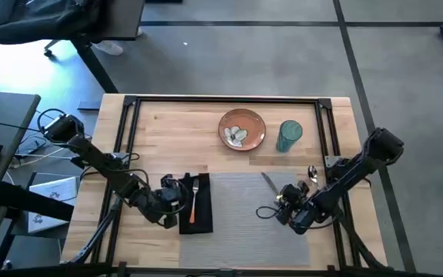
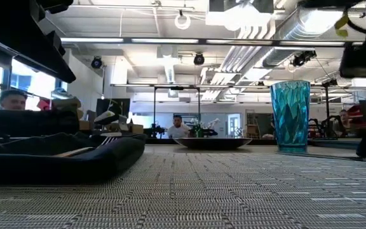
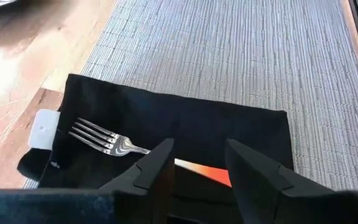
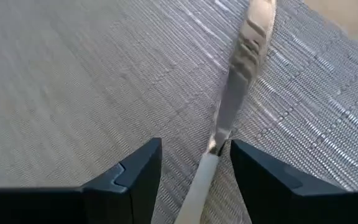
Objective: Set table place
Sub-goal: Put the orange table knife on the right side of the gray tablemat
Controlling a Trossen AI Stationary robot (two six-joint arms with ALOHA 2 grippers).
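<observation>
**Knife lay lengthwise between the right gripper's spread fingers**

The right gripper (image 4: 191, 168) hung low over the grey woven rectangular placemat (image 1: 244, 211), its two dark fingers apart, with the silver-bladed knife (image 4: 238, 74) running straight out ahead between them. The knife's long axis matched the gripper's own reach, so the handle end sat in the gap and the blade pointed away. From above, that knife (image 1: 270, 183) lay on the mat's far right part, far nearer the right arm than the left.

The left gripper (image 3: 197, 165) stood with fingers apart over the black cloth napkin (image 3: 166, 124), straddling the orange-handled fork (image 3: 114, 142) lying on it. The orange-brown round plate (image 1: 242, 128) and the blue faceted tumbler (image 1: 289, 135) stood on the light wooden table (image 1: 175, 123) beyond the mat.
</observation>
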